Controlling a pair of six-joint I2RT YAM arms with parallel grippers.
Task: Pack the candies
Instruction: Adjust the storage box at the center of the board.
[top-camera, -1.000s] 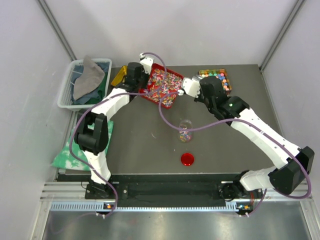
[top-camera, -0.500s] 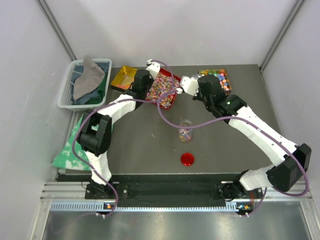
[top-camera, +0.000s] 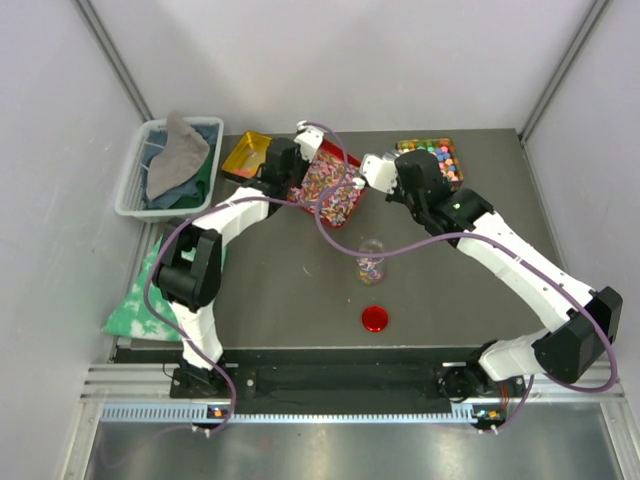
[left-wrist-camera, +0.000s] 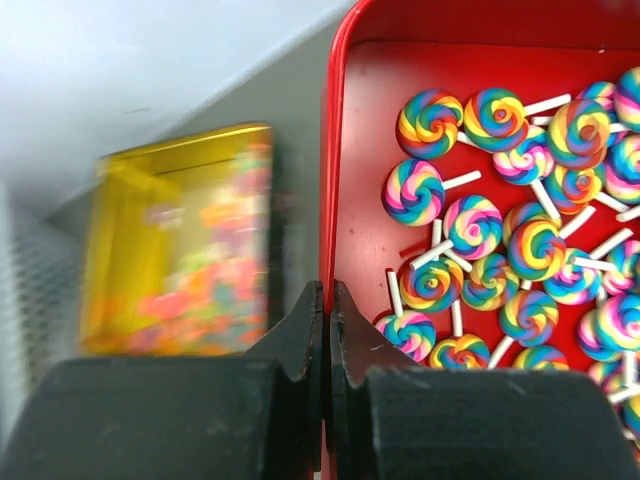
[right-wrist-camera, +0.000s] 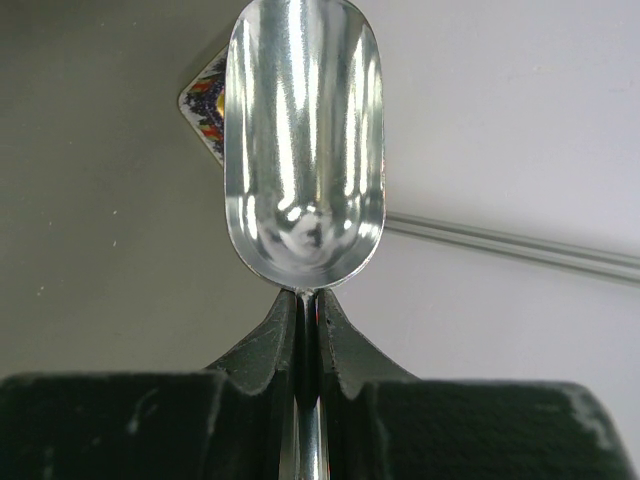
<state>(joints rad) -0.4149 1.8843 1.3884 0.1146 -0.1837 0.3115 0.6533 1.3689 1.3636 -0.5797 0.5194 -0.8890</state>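
Nearest on the worktop (top-camera: 280, 290) lies a red lid (top-camera: 376, 319). Just beyond it stands a clear jar (top-camera: 370, 250) with a few candies (top-camera: 369, 268) at its bottom. Farther back, the left pincer (left-wrist-camera: 326, 300) is clenched on the rim of the red tray (left-wrist-camera: 338, 150), swirl lollipops (left-wrist-camera: 500, 250) lying just beside its tips. The right pincer (right-wrist-camera: 307, 310) grips a metal scoop (right-wrist-camera: 303, 150) by that tray. A yellow tray (top-camera: 245, 152) and the round balls (top-camera: 432, 155) sit farthest.

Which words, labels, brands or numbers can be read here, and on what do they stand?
None can be read.
The red tray, the lollipops and the metal scoop show no writing.
The yellow tray is blurred in the left wrist view and too small from above to tell.
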